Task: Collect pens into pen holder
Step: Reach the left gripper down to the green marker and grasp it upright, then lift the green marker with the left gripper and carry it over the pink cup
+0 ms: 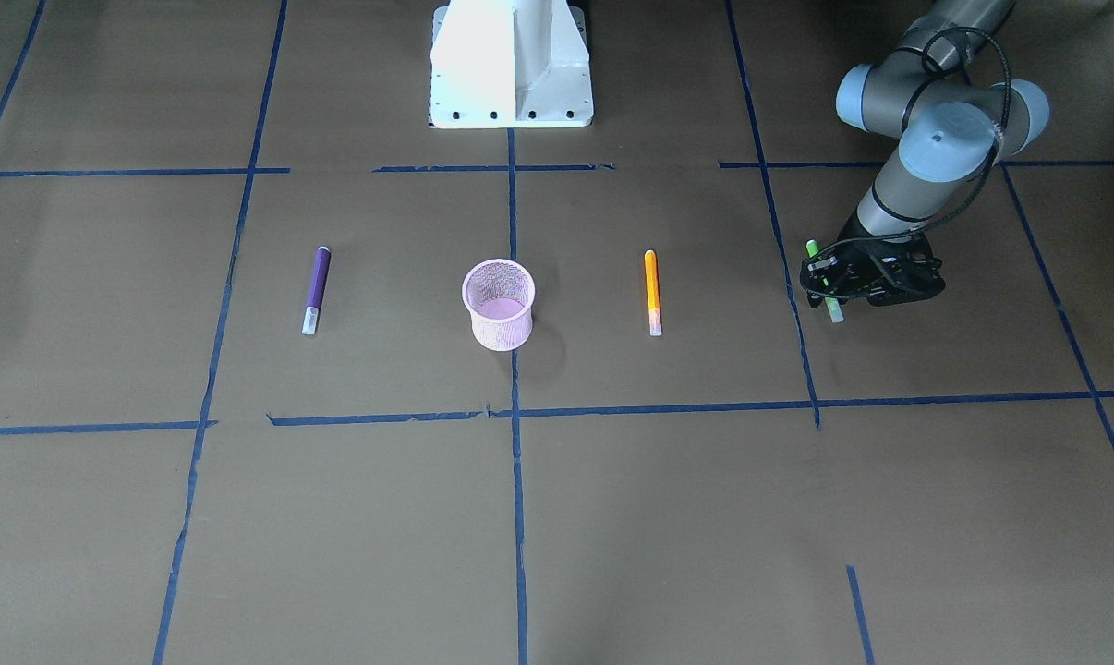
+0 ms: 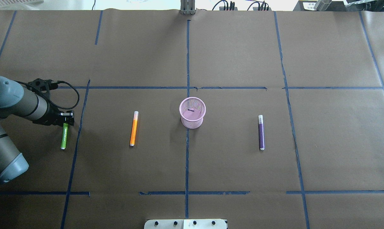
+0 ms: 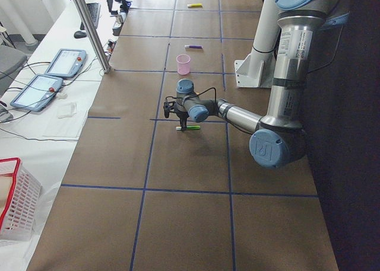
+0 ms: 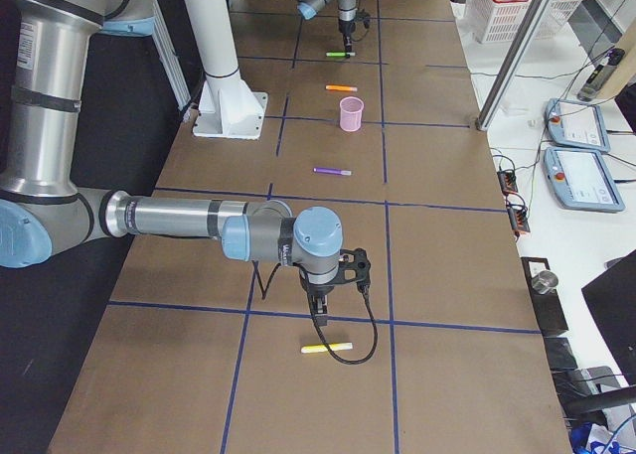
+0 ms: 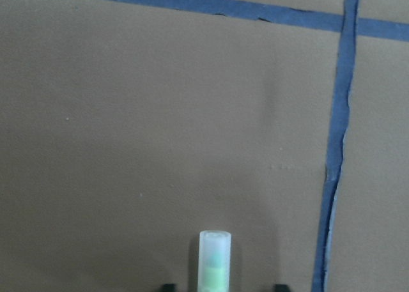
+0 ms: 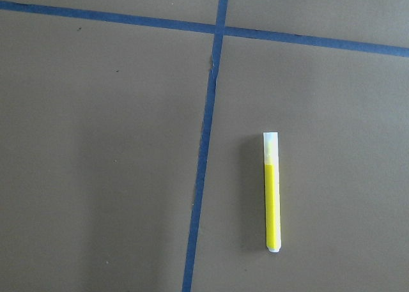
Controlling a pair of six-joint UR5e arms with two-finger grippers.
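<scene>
Holder (image 2: 192, 122) mid-table; orange pen (image 2: 133, 128), purple pen (image 2: 261, 132) well apart either side | left gripper (image 2: 67, 121) low, spread astride green pen (image 2: 64, 137), not gripping | right gripper (image 4: 318, 305) near yellow pen (image 4: 326, 349), opening unclear

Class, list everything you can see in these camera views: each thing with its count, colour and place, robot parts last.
pens: four, all lying flat; green pen at the left end effector, orange pen between it and the holder, purple pen on the holder's other side, yellow pen by the right end effector
pen holder: one, pink mesh, upright, table centre
table: one, brown cover, blue tape grid
teach pendants: two, grey, side bench
basket: one, white with red rim, side bench
robot base: one, white, table edge
left end effector: black, open, straddling the green pen
right end effector: black, open or shut unclear
</scene>
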